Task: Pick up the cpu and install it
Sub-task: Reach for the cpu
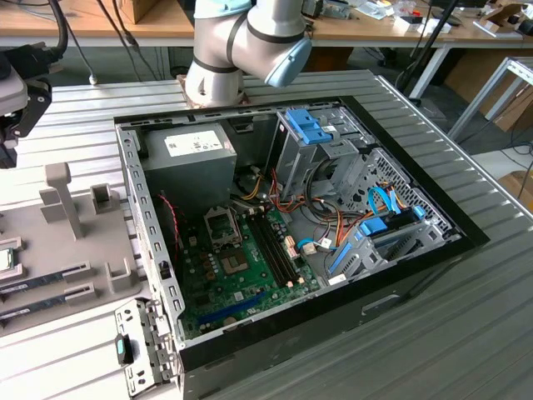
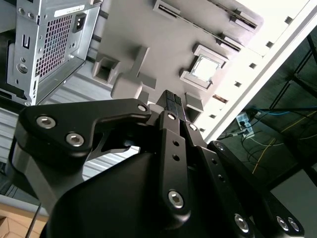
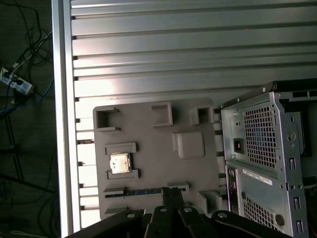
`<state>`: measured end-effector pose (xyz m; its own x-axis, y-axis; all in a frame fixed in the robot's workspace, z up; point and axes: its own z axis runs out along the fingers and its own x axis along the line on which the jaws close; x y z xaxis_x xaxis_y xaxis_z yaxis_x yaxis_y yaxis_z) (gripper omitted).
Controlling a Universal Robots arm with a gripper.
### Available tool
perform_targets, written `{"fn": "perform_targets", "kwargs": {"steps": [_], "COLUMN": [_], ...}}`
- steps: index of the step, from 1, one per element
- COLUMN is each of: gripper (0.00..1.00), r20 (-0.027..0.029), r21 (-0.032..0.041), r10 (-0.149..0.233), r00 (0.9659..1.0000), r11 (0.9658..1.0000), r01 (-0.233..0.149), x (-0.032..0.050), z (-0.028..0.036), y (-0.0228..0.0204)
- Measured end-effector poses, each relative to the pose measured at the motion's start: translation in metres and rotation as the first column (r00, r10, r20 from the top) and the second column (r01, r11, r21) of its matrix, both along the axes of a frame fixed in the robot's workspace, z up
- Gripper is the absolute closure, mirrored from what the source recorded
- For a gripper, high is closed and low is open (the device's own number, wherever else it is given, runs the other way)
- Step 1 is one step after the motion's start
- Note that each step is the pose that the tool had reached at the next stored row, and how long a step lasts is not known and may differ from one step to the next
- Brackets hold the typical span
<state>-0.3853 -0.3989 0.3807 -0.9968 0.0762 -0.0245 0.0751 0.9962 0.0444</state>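
The pincer hangs clenched on nothing over the grey fixture tray with its raised blocks. The open computer case stands just beside the tray. The cpu lies in its square cradle on the tray, apart from the fingertips.

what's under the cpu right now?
The cpu lies in a raised-edged pocket on the grey tray, which rests on the ribbed table. The pocket floor beneath it is covered.
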Motion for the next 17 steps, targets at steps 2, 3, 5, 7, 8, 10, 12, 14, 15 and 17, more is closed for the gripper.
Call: {"fn": "perform_targets", "kwargs": {"steps": [2, 3, 5, 7, 8, 10, 12, 14, 15, 17], "gripper": [0.89, 0.89, 0.89, 0.89, 0.89, 0.89, 0.89, 0.89, 0.89, 0.89], "r20": [0.0, 0.0, 0.0001, 0.0, 0.0, 0.0, 0.0, 0.0001, 0.0, 0.0], "r21": [0.0, 0.0, 0.0, 0.0, 0.0, 0.0, -0.0001, 0.0, 0.0, -0.0001], "r10": [0.0, 0.0, 0.0, 0.0, 0.0, 0.0, 0.0, 0.0, 0.0, 0.0], "r00": [1.0, 1.0, 1.0, 1.0, 1.0, 1.0, 1.0, 1.0, 1.0, 1.0], "r11": [1.0, 1.0, 1.0, 1.0, 1.0, 1.0, 1.0, 1.0, 1.0, 1.0], "r01": [0.0, 0.0, 0.0, 0.0, 0.0, 0.0, 0.0, 0.0, 0.0, 0.0], "x": [-0.0006, -0.001, -0.0015, -0.0023, -0.0025, -0.0031, -0.0035, -0.0039, -0.0042, -0.0047], "z": [-0.0002, -0.0003, -0.0004, -0.0007, -0.0007, -0.001, -0.0011, -0.0014, -0.0015, -0.0017], "y": [0.0, 0.0, 0.0, 0.0, 0.0, 0.0, 0.0, 0.0, 0.0, 0.0]}}
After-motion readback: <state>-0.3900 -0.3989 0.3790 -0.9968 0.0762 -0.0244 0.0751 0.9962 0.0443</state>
